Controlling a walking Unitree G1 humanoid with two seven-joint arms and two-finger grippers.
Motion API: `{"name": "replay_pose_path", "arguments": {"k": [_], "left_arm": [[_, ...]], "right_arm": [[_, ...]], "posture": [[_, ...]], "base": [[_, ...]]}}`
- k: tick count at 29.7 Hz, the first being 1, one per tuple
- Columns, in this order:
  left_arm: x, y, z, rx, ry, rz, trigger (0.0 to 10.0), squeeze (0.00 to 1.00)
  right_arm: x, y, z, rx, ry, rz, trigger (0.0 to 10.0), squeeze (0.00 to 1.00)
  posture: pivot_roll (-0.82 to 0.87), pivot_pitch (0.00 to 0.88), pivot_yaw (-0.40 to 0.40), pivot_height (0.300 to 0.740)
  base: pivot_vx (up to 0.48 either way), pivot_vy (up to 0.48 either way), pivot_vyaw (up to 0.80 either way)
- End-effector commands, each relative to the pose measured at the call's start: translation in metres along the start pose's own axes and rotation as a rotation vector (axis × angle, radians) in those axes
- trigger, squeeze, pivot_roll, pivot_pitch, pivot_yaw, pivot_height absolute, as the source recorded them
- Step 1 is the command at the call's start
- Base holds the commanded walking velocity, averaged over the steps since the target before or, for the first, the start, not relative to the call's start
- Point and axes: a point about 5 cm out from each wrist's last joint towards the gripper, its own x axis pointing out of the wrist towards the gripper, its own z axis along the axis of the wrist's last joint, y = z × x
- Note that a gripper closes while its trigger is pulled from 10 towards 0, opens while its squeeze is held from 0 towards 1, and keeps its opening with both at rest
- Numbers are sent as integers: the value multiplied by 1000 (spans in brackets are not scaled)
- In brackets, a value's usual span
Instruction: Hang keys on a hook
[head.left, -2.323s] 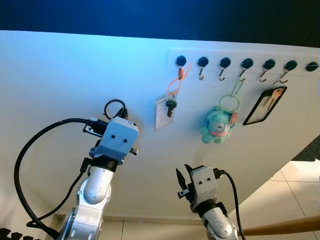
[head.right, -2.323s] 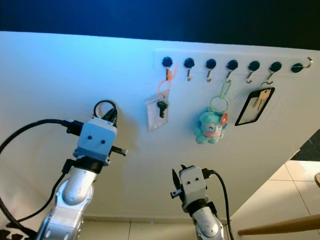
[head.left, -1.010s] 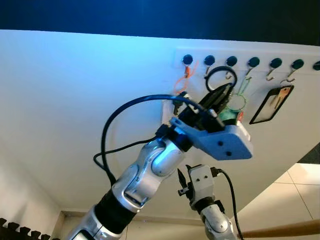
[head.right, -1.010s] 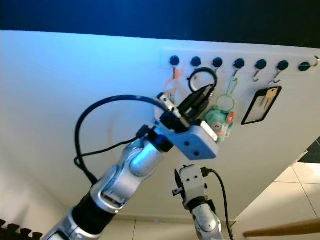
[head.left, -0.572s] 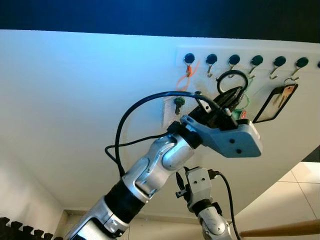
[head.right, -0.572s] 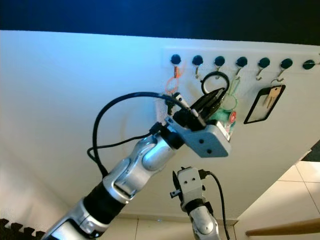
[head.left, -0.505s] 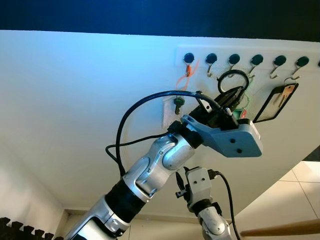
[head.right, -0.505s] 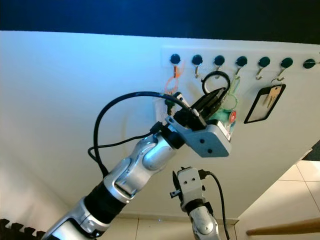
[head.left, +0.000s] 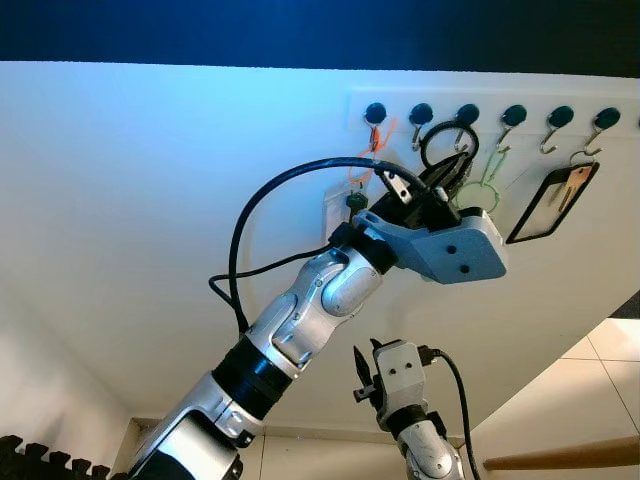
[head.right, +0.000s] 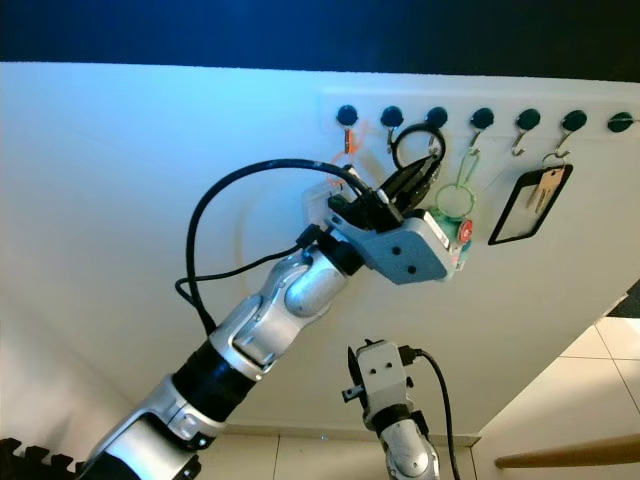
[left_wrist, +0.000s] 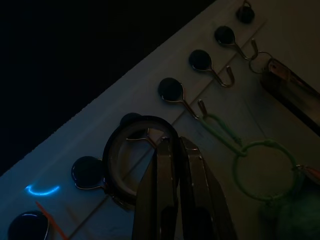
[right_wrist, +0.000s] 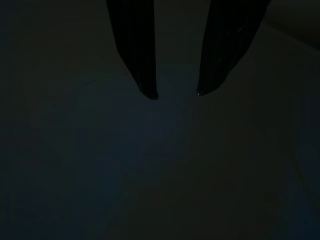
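Since the earlier frames, the left gripper is lifting the ring from lower on the left up to the rail, while the right gripper is keeping low with its fingers apart. Left fingers are pinching together on the ring's lower edge, so the black loop is standing just beyond their tips, its flat face lying against the rail. In the left wrist view the loop is circling the third hook from the orange-tag end, whose brass tip is showing inside the opening. Whether the ring is already riding behind that tip or only lying in front of it, I cannot tell. By my judgement, the coming move is turning on this: the hook's tip pointing up inside the loop, so the ring needs lowering onto it before the fingers part.
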Motion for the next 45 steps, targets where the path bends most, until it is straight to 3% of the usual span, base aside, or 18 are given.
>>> {"name": "replay_pose_path", "arguments": {"k": [1, 8, 14, 34, 45], "left_arm": [[2, 3, 4, -14, -19, 22, 10000, 0], [-9, 8, 20, -36, -48, 42, 10000, 0], [-11, 7, 21, -45, -44, 46, 10000, 0], [-11, 0, 12, -61, 11, 12, 10000, 0], [-8, 3, -3, -123, 80, -7, 10000, 0]], "right_arm": [[-4, 2, -4, 4, 10, 4, 10000, 0], [-5, 1, -5, 0, 14, 6, 10000, 0], [-4, 3, -5, -1, 16, 17, 10000, 0], [-6, 4, -6, -1, 21, 18, 10000, 0], [-7, 6, -6, 2, 22, 19, 10000, 0]], "posture": [[132, 179, 26, 740], [144, 179, 18, 740], [152, 177, 9, 740], [139, 178, 15, 740], [139, 185, 19, 740]], "base": [[0, 0, 0], [0, 0, 0], [0, 0, 0], [0, 0, 0], [0, 0, 0]]}}
